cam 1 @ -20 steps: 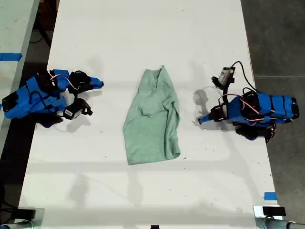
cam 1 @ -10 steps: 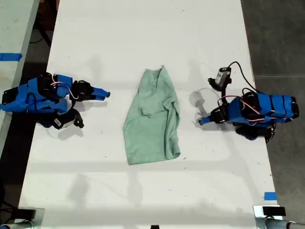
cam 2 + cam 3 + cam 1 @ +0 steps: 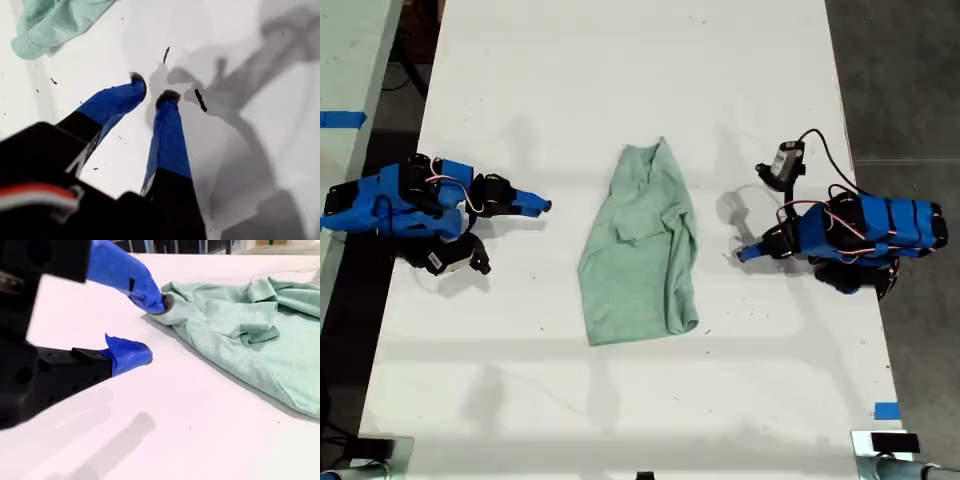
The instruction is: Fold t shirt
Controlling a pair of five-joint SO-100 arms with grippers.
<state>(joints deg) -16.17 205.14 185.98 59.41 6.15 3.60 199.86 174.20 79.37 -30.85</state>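
My second claw (image 3: 152, 329) crept closer to the t shirt (image 3: 250, 335), jaws apart, empty. First claw (image 3: 152, 87) likewise, so no fold yet.

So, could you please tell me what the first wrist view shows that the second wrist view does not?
Only the first wrist view: my first end effector, jaws slightly apart above the bare table, with dark specks and arm shadows. Only a corner of the t shirt shows.
Only the second wrist view: my second end effector, open beside the cloth's edge, and a wide, wrinkled stretch of the t shirt.
Both: the mint-green t shirt on the white table, with neither end effector holding anything.
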